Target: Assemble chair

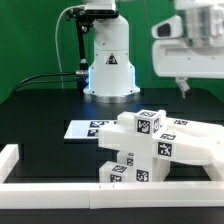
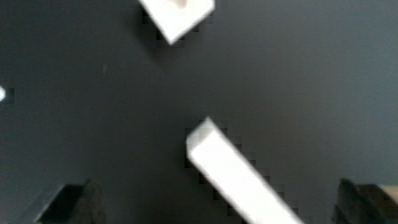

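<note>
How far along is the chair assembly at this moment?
Done: some chair pieces look joined into one white stepped structure on the table, beside the marker board. In hand: nothing; the claw hangs raised, apart from it, its fingers open. Left: loose white pieces show on the table; whether every joint is seated cannot be told.

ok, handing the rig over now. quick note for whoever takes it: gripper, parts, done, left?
Gripper: raised at the exterior view's upper right, away from the parts, holding nothing visible; the wrist view shows both fingertips spread apart over dark table.
Chair: white tagged pieces gathered in one stepped cluster at front, near the border rail.
Marker board: flat on the table behind the cluster.
Done: several pieces appear joined.
Left: cannot tell which joints are seated or what is missing; check before continuing.
</note>
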